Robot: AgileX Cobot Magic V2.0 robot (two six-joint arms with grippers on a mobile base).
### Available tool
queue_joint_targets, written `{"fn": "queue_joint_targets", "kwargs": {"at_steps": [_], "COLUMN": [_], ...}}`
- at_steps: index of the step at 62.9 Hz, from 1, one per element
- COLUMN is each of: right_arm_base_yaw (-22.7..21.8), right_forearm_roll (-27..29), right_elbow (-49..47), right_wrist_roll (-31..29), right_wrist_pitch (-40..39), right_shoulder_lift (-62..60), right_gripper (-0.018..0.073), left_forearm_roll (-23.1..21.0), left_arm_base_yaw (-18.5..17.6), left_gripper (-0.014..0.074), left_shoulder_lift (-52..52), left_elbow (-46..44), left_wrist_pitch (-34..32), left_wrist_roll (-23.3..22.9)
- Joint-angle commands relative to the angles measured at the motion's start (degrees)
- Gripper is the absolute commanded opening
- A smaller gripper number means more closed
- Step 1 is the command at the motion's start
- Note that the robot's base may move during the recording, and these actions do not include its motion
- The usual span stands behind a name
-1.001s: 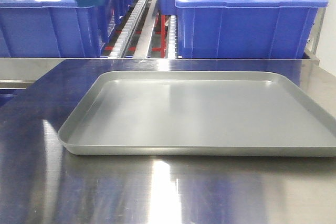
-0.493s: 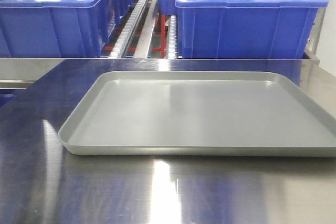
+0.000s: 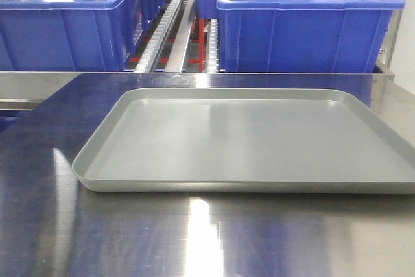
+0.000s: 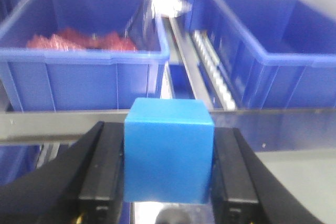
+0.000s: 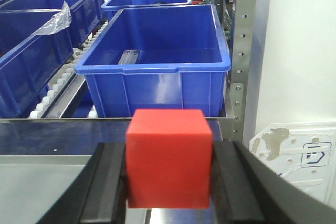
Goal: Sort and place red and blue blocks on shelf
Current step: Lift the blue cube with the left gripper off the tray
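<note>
Left jaws clamp the blue block (image 4: 169,150) on opposite flat faces; right jaws clamp the red block (image 5: 169,157) likewise. Both appear rigid, light, matte: unlikely to slip or deform.

Readable text: none in any of the three views.
White panel (image 5: 286,153): carries a faint outlined symbol near its right edge, like a boxed arrow, too blurred to read as a sign or brand.
</note>
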Motion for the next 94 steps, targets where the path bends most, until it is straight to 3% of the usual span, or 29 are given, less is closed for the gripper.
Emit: {"fn": "queue_joint_targets", "kwargs": {"at_steps": [1,16,94], "right_arm_base_yaw": [-0.42,-0.42,-0.42], "right_forearm_roll": [-0.94,-0.94,-0.94], "right_elbow": [-1.57,-1.57,-1.57], "right_wrist_roll": [-0.50,-0.50,-0.50], "right_wrist_pitch": [-5.22,-5.22,-5.22], "right_shoulder_lift": [0.53,0.53,0.53], "right_gripper": [0.0372,0.0372,0.0372], "left_forearm_roll": [-0.60,-0.60,-0.60], "left_arm_base_yaw": [0.08,0.08,0.08], "left_gripper": [0.0321,0.0321,0.0321], "left_shoulder_lift": [-3.22,-9.41,-9.41], "left_elbow": [0.09,2.72,2.83], "left_wrist_pitch": [-5.73,-5.81,-5.81], "left_wrist_roll": [0.09,0.09,0.09]}}
